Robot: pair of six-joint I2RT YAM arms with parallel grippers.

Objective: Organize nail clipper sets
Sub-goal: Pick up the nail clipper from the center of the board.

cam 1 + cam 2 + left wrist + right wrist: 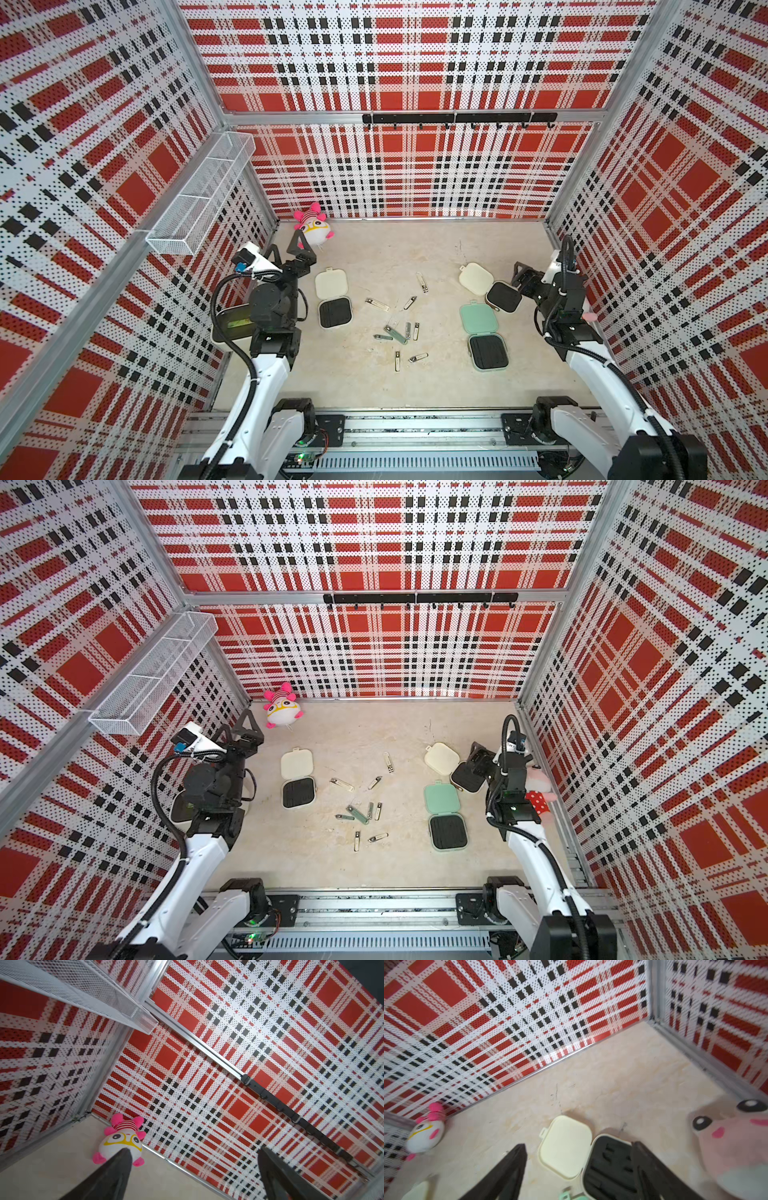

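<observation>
Three nail clipper cases lie open on the table in both top views, black trays facing up. One cream case (332, 299) is left of centre, another cream case (490, 287) is at the right, and a mint green case (484, 336) lies in front of it. Silver clippers (399, 328) are scattered between them. My right gripper (517, 277) is open and raised well above the table near the right cream case (566, 1153). My left gripper (194, 1151) is open and empty, raised at the back left (286, 245).
A pink-and-white plush toy (313, 227) lies in the back left corner. A pale pink plush (733, 1147) sits against the right wall beside my right arm. A larger cream box (232, 324) is under my left arm. A wire basket (199, 195) hangs on the left wall.
</observation>
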